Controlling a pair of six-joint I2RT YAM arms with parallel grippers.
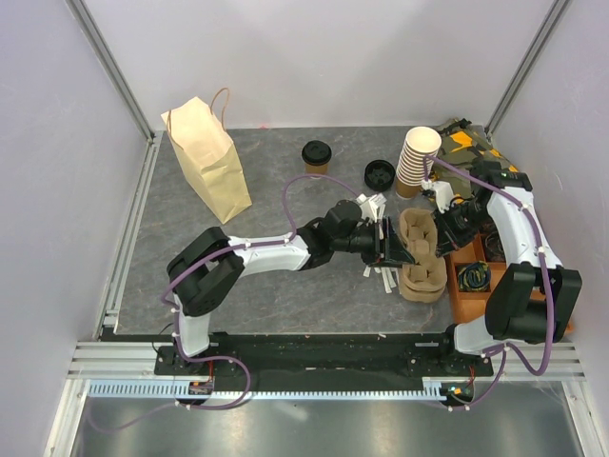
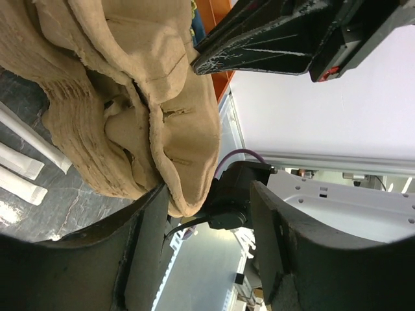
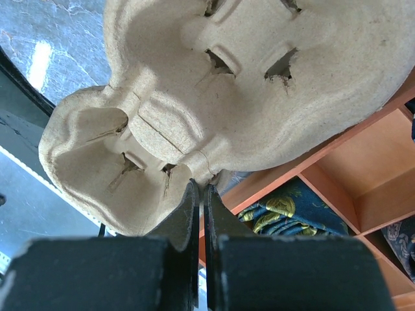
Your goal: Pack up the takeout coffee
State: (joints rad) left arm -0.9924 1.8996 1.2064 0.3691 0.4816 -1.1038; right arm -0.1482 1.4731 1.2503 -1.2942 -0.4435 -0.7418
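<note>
The takeout coffee (image 1: 316, 155), a small brown cup with a black lid, stands alone at the back middle of the table, away from both grippers. A stack of moulded pulp cup carriers (image 1: 422, 259) lies right of centre. My right gripper (image 1: 443, 228) is shut on the rim of the top carrier (image 3: 194, 123), its fingertips (image 3: 192, 194) pinching the edge and tilting it up. My left gripper (image 1: 394, 246) is open at the carrier's left side. In the left wrist view the carrier's (image 2: 130, 97) lower edge hangs between the left gripper's (image 2: 207, 227) fingers, against the left one.
A brown paper bag (image 1: 207, 157) stands at the back left. A loose black lid (image 1: 379, 174) and a tall stack of lidless cups (image 1: 417, 160) are behind the carriers. White sachets (image 1: 381, 276) lie beside the carriers. An orange compartment box (image 1: 476, 281) sits at the right edge.
</note>
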